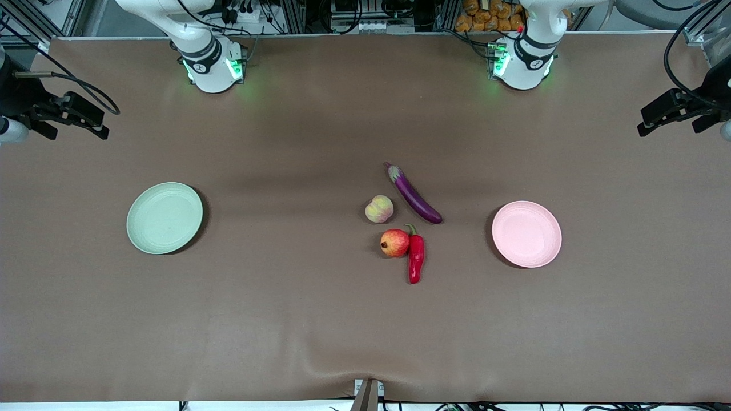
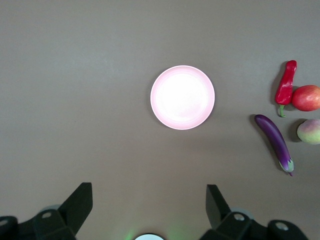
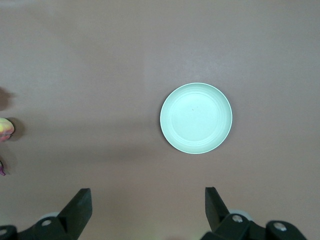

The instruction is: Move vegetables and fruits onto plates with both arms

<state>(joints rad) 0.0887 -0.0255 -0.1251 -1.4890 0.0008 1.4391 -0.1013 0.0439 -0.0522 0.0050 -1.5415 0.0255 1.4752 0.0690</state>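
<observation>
Start state, nothing moved | eggplant, peach, red fruit, chili clustered frame centre | green plate mid-left, pink plate mid-right, both bare | left gripper spread high over pink plate | right gripper spread high over green plate.

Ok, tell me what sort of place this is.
Probably a robotics lab test bench rather than a kitchen: two arm bases bolted to a brown-covered table, aluminium framing and cables along its edge, and toy-like produce, such as an eggplant, staged between a green plate and a pink plate.
</observation>
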